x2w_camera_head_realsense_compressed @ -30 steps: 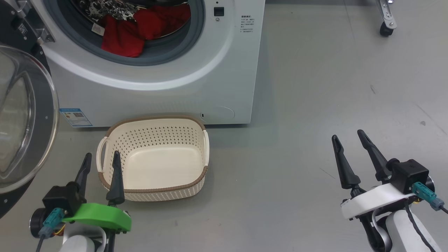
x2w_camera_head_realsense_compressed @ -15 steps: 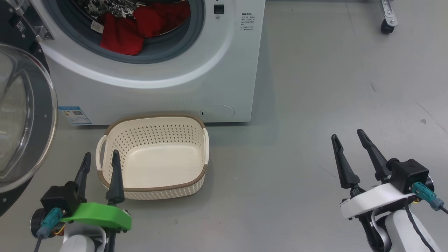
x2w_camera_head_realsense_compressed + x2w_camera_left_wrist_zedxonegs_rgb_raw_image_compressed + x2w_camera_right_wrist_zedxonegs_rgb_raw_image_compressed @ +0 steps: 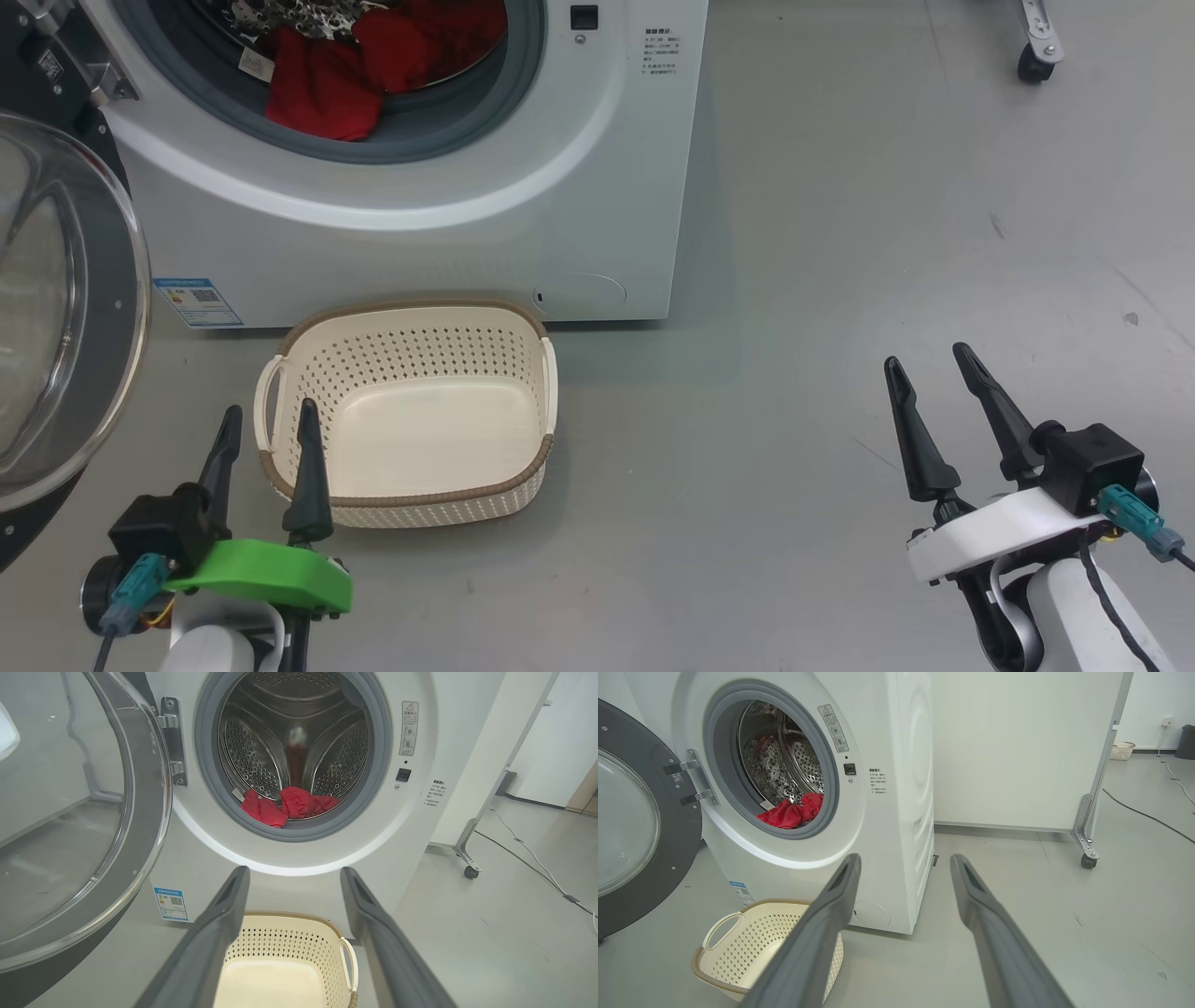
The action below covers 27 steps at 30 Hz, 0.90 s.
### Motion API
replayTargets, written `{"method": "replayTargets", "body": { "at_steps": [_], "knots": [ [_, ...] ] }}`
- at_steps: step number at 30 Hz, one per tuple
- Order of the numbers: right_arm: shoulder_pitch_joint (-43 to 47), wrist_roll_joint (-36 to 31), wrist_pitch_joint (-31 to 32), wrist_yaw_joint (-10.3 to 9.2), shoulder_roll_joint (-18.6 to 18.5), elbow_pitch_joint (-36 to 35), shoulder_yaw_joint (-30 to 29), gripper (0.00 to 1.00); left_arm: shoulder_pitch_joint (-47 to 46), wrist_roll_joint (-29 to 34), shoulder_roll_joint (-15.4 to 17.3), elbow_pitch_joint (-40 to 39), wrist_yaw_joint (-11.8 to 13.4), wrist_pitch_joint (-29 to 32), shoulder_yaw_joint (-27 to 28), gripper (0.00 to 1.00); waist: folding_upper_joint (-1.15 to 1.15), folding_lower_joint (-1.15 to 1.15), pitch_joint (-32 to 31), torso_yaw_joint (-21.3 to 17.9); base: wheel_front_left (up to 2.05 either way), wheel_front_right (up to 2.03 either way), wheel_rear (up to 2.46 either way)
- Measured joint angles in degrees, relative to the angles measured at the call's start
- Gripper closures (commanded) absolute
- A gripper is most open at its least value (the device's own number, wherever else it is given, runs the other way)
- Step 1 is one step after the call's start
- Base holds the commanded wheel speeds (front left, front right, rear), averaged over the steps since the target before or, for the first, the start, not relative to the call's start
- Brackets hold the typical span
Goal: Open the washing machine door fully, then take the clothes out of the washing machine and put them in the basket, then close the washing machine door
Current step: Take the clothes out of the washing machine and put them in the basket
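My left gripper and right gripper hover spread wide, empty; red clothes lie inside the open washing machine.

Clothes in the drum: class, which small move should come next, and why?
Probably lift the left gripper toward the clothes in the washing machine: the washing machine door stands open, the basket is empty, and this gripper is open, holding nothing.

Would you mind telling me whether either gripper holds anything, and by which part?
Nothing is held: the left gripper and the right gripper are both open and empty; the clothes lie in the washing machine.
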Motion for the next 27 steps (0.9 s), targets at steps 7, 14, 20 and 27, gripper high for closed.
{"method": "replayTargets", "body": {
  "at_steps": [7, 14, 20, 27],
  "knots": [
    [0.0, 0.0, 0.0, 0.01, 0.05, 0.0, -0.15, 0.0, 0.0, -0.4, -0.02, 0.01, -0.01, 0.0, -0.56, 0.0, 0.0, 0.0, 0.01, 0.13, 0.0, 0.0, 0.0],
    [0.0, -0.01, 0.0, 0.01, 0.09, 0.0, -0.21, 0.0, 0.0, -2.38, -0.02, -0.38, -1.0, 0.0, -0.83, 0.0, 0.0, 0.0, 0.03, 0.33, 0.08, -0.08, 0.0],
    [0.01, -0.02, 0.0, 0.01, 0.19, 0.01, -0.21, 0.0, 0.0, -2.37, -0.03, -0.81, -1.32, -0.01, -1.24, 0.0, 0.0, 0.0, 0.0, 0.42, 0.32, -0.32, 0.0],
    [0.02, -0.1, 0.0, 0.01, 0.21, 0.05, -0.18, 0.0, 0.0, -2.37, -0.03, -0.82, -1.38, -0.01, -1.27, 0.0, 0.0, 0.0, -0.28, 0.43, 0.59, -0.59, 0.0]
  ]
}}
